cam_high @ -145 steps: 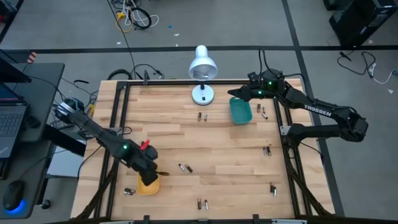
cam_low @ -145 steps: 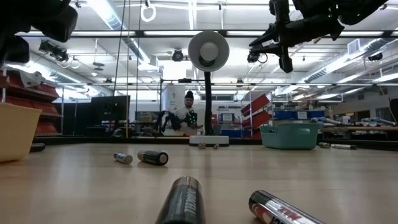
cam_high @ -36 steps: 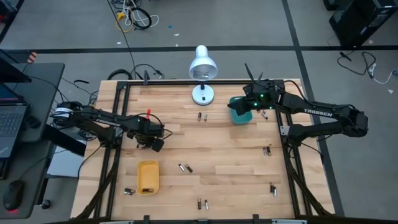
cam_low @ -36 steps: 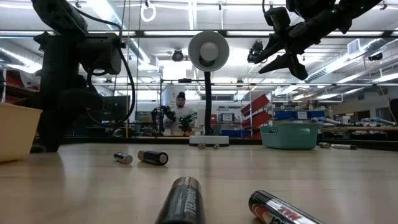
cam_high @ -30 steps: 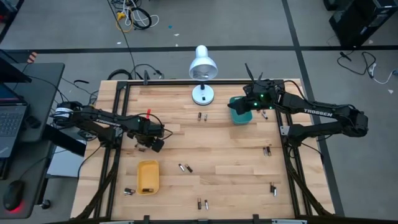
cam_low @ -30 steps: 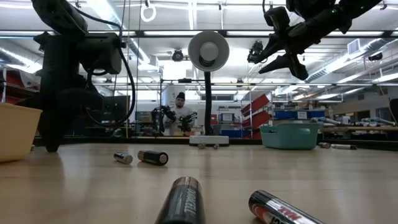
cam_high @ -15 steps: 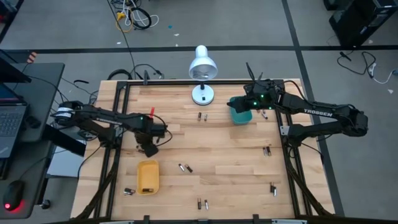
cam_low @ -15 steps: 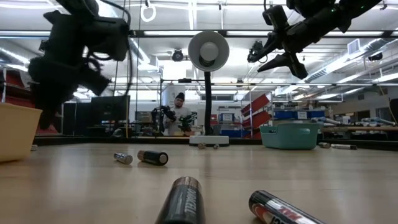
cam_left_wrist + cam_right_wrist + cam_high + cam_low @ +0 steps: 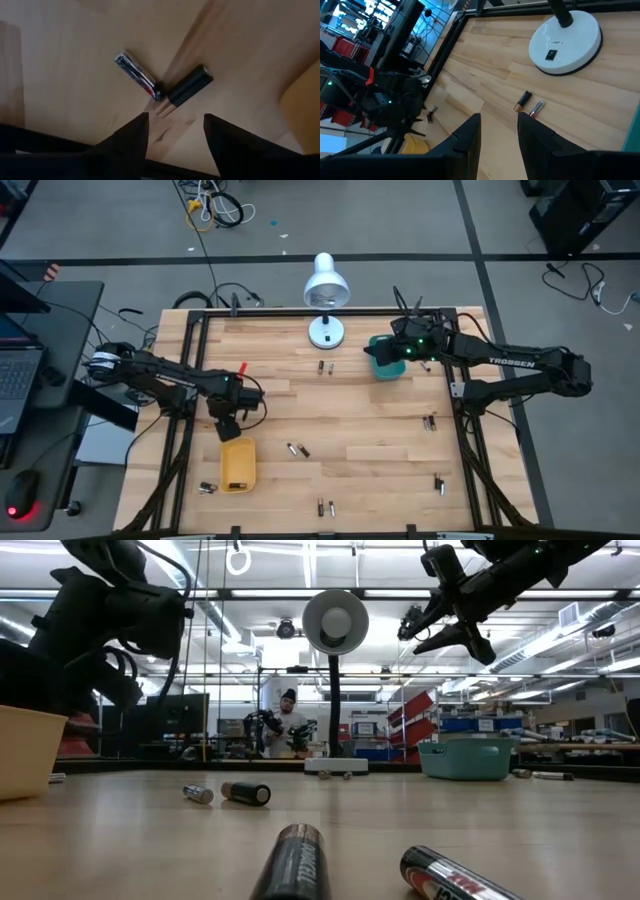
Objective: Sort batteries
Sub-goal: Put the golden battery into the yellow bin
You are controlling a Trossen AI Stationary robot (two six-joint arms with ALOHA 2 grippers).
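One battery in yellow tray (image 9: 238, 463), teal tray (image 9: 386, 358)

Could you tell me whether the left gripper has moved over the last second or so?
Yes. In the high view the left gripper has shifted toward the yellow tray and now hangs just beyond its far end, nearer than before.
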